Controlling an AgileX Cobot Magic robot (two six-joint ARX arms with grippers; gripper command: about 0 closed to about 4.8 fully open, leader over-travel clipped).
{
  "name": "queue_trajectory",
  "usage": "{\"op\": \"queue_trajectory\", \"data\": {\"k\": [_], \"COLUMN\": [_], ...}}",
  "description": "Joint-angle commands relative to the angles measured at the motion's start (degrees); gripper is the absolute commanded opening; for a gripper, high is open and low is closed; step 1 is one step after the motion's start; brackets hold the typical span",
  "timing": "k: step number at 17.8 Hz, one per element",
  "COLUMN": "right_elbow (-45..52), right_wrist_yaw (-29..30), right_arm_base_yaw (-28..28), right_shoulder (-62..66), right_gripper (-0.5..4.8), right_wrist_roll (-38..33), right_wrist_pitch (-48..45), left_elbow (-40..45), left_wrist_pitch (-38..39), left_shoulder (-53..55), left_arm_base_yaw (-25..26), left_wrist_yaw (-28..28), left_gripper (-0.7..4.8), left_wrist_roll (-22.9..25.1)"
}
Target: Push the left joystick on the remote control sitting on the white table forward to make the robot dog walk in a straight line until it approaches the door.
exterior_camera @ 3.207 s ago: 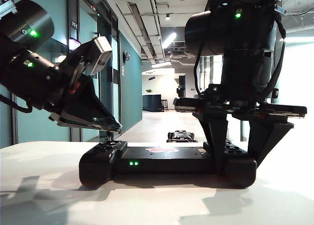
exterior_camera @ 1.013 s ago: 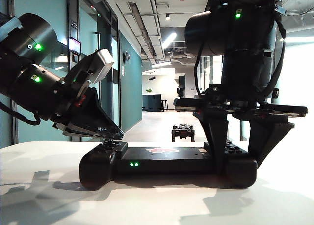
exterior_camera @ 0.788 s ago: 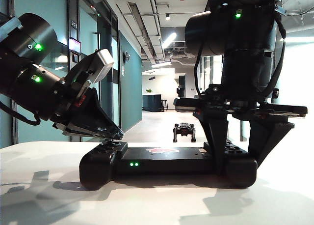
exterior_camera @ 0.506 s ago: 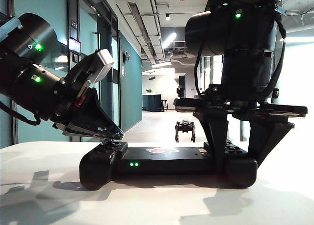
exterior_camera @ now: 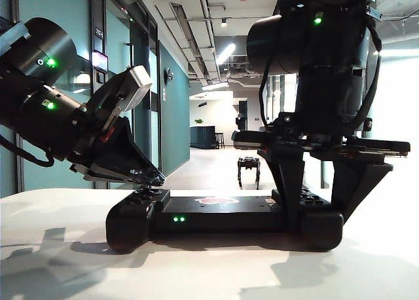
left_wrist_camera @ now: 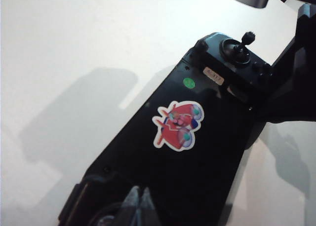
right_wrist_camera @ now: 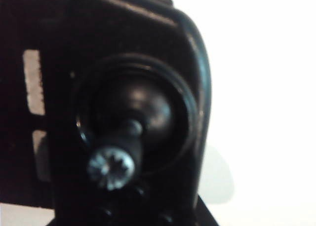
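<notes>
The left joystick (exterior_camera: 139, 192) sits at the left end of the remote control (exterior_camera: 222, 216), which lies flat on the white table (exterior_camera: 59, 261). The left gripper (exterior_camera: 154, 177) slants down onto that end of the remote control, its closed fingertips (left_wrist_camera: 138, 204) pressed together right over the stick; whether they actually touch the cap cannot be told. It holds nothing.

At the far end of the remote control, the right gripper (exterior_camera: 320, 208) straddles the body from above, one finger planted on each side of the bulbous end. Its jaws stand partly open around that end, apparently bracing it against the push. The right wrist view shows the other thumbstick (right_wrist_camera: 112, 166) close up and untouched.

Beyond the remote control, down the corridor, the robot dog (exterior_camera: 247, 168) stands on its legs on the floor, small and well away.

The step in hand appears to be the forward push itself. The next move likely calls for steady forward pressure with no sideways drift, released once the dog nears the door.
</notes>
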State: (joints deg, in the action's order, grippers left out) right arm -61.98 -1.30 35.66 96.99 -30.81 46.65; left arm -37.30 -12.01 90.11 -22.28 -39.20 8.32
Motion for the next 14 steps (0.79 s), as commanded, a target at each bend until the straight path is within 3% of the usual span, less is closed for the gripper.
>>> {"op": "queue_trajectory", "data": {"k": [1, 8, 11, 14], "right_elbow": [0.33, 0.33, 0.33, 0.33], "right_wrist_yaw": [1.25, 1.25, 1.2, 0.79], "right_arm_base_yaw": [0.02, 0.02, 0.02, -0.07], "right_shoulder": [0.33, 0.33, 0.33, 0.33], "right_gripper": [2.1, 2.1, 2.1, 2.1], "right_wrist_roll": [0.68, 0.68, 0.68, 0.79], "right_wrist_pitch": [1.75, 1.7, 1.33, 0.66], "left_elbow": [-0.04, -0.04, -0.28, -1.31], "left_wrist_pitch": [-0.44, -0.48, -0.46, -0.13], "left_shoulder": [0.04, 0.04, -1.46, -7.15], "left_arm_base_yaw": [0.07, 0.07, 0.02, -0.04], "left_wrist_yaw": [0.39, 0.31, -5.22, -5.88], "left_gripper": [-0.06, -0.06, -0.06, -0.06], "left_wrist_roll": [0.09, 0.26, 0.0, -4.17]}}
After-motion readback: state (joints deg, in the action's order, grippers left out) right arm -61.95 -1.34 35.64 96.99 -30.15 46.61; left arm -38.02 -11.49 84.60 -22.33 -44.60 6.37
